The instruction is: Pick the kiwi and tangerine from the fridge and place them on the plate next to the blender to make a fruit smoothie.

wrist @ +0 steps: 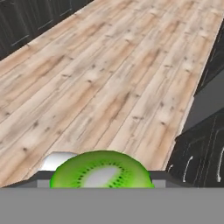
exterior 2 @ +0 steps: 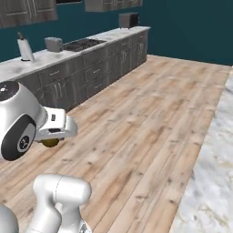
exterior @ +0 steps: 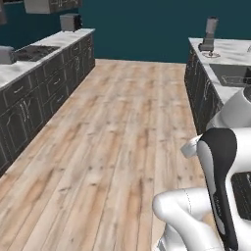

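Wood-plank floor (exterior: 112, 147) runs between two rows of dark cabinets under pale marble tops, with a teal wall behind. On the right-hand table (exterior: 230, 51) in the left base view stands the blender (exterior: 210, 35), beside a round pale shape that may be the plate (exterior: 212, 55), though it is too small to be sure. The kiwi (wrist: 101, 170) sits at the bottom of the hand view, cut face up, green with a pale core, between the jaws, which appear clamped on it. From the right base view it shows as a dark green lump (exterior 2: 50, 143) under the gripper (exterior 2: 51, 142), above the floor.
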